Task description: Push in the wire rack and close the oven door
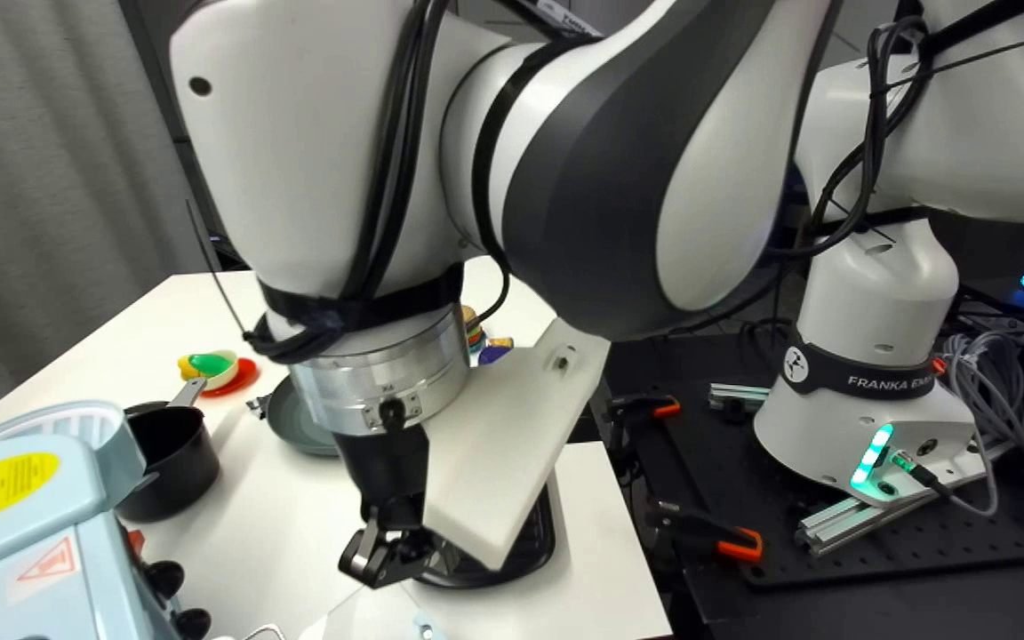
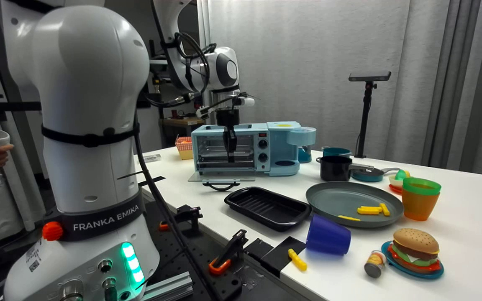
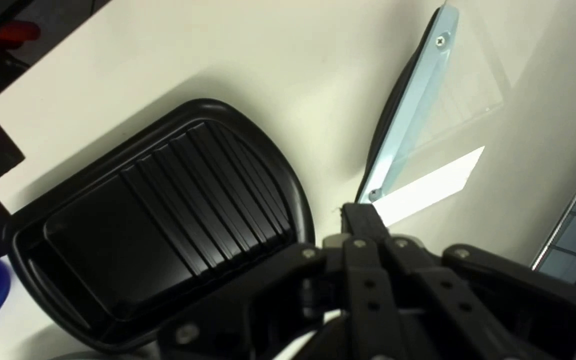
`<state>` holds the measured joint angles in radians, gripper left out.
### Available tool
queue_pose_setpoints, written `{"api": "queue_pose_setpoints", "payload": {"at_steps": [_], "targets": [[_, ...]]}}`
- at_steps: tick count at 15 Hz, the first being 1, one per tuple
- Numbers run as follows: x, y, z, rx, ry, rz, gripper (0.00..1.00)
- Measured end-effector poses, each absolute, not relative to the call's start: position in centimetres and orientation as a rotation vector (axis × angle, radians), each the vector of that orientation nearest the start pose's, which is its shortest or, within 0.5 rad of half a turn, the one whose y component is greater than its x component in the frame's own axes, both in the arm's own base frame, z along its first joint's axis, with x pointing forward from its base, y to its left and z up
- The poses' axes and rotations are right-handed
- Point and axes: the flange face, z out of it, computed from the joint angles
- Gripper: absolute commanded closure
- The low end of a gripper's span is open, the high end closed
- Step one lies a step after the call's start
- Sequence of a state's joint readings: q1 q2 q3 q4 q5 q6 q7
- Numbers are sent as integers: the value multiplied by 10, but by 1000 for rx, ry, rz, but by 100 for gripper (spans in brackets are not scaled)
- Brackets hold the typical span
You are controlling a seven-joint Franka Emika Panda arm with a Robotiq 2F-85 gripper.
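The light blue oven (image 2: 262,129) stands on the table in an exterior view; its side also shows in an exterior view (image 1: 32,551). Its glass door (image 2: 195,177) is folded down flat, with the black handle (image 2: 221,186) towards the table's front. In the wrist view the door's blue edge (image 3: 413,115) lies beyond my fingertips. The wire rack (image 3: 570,208) shows only partly at the wrist view's right edge. My gripper (image 3: 365,220) is shut with nothing visible between its fingers. In an exterior view the gripper (image 2: 230,158) points down before the oven opening, above the door.
A black ribbed tray (image 2: 268,211) lies close to the door; it fills the wrist view's left (image 3: 168,220). A grey pan (image 2: 333,200), a blue cup (image 2: 329,236) and a black pot (image 2: 335,169) stand further along. Clamps (image 2: 228,251) line the table's front edge.
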<state>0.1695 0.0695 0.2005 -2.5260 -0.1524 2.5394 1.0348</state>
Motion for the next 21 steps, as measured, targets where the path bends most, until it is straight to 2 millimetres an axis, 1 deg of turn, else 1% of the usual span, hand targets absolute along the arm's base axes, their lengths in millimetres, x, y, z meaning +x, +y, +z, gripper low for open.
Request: {"api": "queue_pose_setpoints", "payload": {"at_steps": [5,10,14,18,21], "targets": [[438,181,228,-3064,990,-4,100],[453,188,214,-2996,1099,-20,100],[460,190,213,-2884,1184,-48,100],[466,195,218,-2801,1213,-94,100],[466,201,215,-2760,1222,-106,100]]}}
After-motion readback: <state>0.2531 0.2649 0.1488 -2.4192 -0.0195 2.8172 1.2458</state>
